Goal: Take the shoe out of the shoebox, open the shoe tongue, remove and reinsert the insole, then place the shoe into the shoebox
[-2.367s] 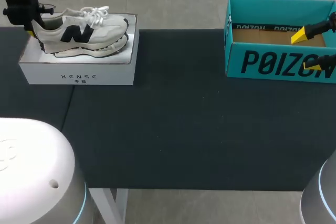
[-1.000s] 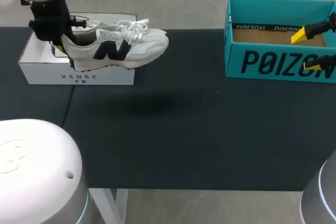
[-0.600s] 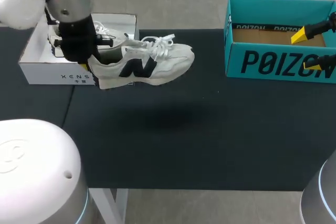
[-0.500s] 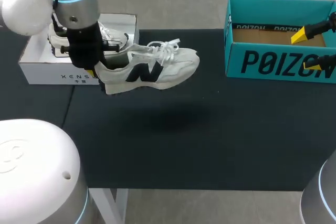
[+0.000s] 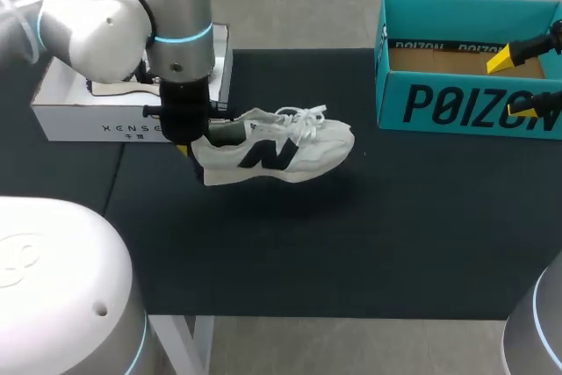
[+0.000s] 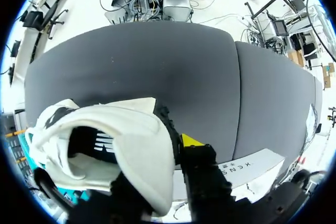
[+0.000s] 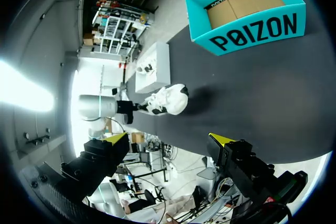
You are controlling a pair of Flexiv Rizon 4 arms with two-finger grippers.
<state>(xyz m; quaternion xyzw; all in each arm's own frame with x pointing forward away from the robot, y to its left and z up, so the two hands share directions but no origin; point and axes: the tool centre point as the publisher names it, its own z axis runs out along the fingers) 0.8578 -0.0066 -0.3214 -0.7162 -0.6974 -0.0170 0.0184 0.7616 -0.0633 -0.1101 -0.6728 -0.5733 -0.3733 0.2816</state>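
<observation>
Left pincer [image 5: 197,140] grips shoe [image 5: 281,154]; second shoe [image 5: 118,88] in white shoebox [image 5: 105,122].

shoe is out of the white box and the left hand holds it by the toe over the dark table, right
Not quite: the left hand grips the shoe by its heel, not the toe, as the head view shows. The rest holds: it is out of the white box, over the dark table.

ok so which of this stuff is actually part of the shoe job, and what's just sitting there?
In the job: shoe, gripped at the heel by the left gripper; white shoebox.
Lying about: second shoe in that shoebox; teal box, probably; right gripper, open, holding nothing.
</observation>
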